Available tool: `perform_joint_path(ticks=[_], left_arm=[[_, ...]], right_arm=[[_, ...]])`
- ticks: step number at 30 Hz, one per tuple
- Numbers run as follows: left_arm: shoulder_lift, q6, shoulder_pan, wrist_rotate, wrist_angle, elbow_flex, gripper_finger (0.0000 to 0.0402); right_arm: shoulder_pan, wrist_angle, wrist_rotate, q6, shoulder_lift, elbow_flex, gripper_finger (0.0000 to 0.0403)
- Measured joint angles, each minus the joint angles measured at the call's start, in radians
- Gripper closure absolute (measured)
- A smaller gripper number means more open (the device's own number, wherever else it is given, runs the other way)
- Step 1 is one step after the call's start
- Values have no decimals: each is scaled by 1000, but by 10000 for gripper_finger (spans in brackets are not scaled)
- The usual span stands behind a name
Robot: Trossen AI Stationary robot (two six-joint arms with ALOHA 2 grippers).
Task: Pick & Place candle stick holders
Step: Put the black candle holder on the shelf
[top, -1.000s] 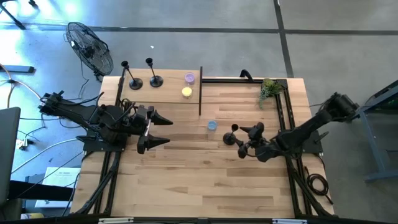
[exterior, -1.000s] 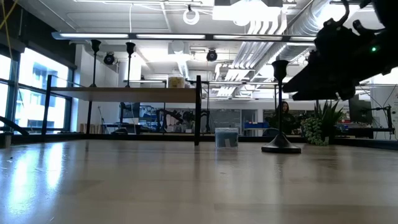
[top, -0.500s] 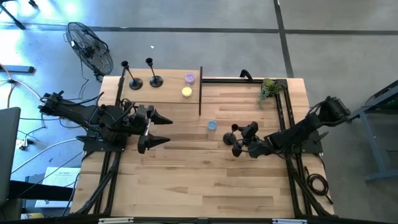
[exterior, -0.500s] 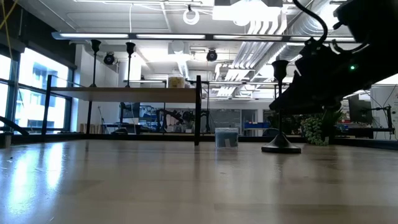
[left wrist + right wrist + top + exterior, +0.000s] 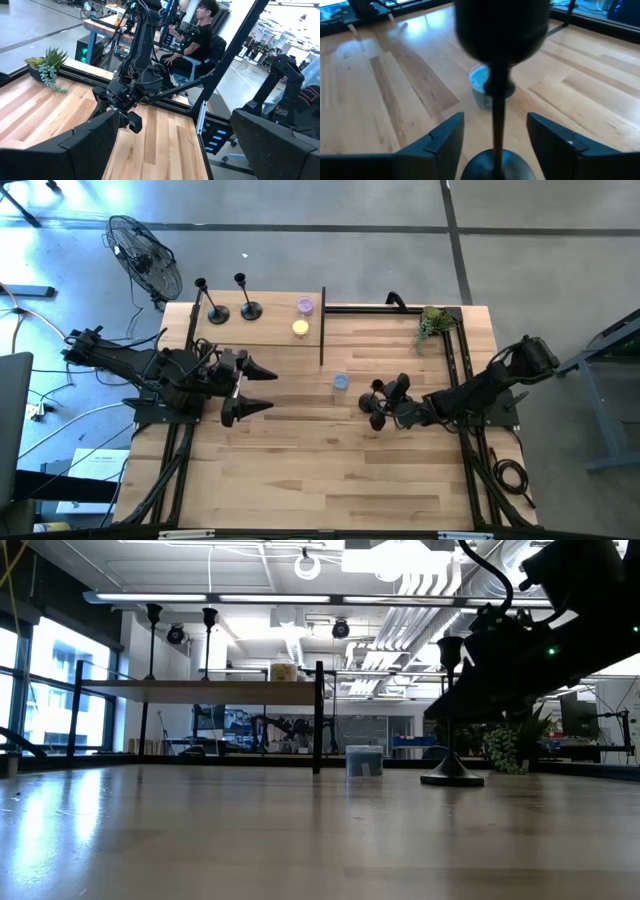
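High view: the right pincer [image 5: 382, 404] straddles the candle stick holder [image 5: 370, 402] standing just beside the blue cup [image 5: 341, 381] on the worktop [image 5: 330, 470]. Right wrist view: fingers [image 5: 437, 141] flank the stem, not yet clenched. Left pincer [image 5: 262, 389] waits released.

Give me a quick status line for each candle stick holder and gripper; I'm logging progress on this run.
Candle stick holder near right gripper: upright on table, stem between the fingers, not gripped yet.
Two candle stick holders on the raised shelf: upright, side by side.
Right gripper: open, straddling the stem.
Left gripper: open, waiting over the table's left side.
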Motion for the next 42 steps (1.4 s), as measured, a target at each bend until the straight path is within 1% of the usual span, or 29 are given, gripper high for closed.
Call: perform_joint_path(ticks=[9, 15, 16, 20, 23, 26, 29, 33, 36, 40, 42], left_arm=[[0, 0, 0, 3, 0, 0, 23], [0, 0, 0, -9, 0, 0, 23], [0, 0, 0, -15, 0, 0, 23], [0, 0, 0, -20, 0, 0, 23], [0, 0, 0, -20, 0, 0, 23], [0, -7, 0, -19, 1, 0, 23], [0, -65, 0, -20, 11, 0, 23], [0, -79, 0, -17, 45, 0, 23], [-1, -99, 0, 10, 55, 1, 23], [0, -100, 0, 23, 45, 1, 23], [0, -89, 0, 26, 48, 1, 23]], right_arm=[[2, 7, -25, 1, 0, 0, 295], [2, 7, -53, 10, 0, 0, 382], [2, 8, -57, 9, -1, 1, 390], [2, 11, -74, 39, -2, 2, 387], [3, 4, -101, 38, -9, 13, 395], [8, -11, -142, 3, -22, 50, 395], [8, -31, -186, -74, -42, 120, 397], [8, -157, -250, -191, -62, 268, 397], [8, -282, -286, -280, -63, 409, 397], [7, -509, -266, -381, -63, 571, 397], [-2, -593, -258, -408, -63, 634, 397]])
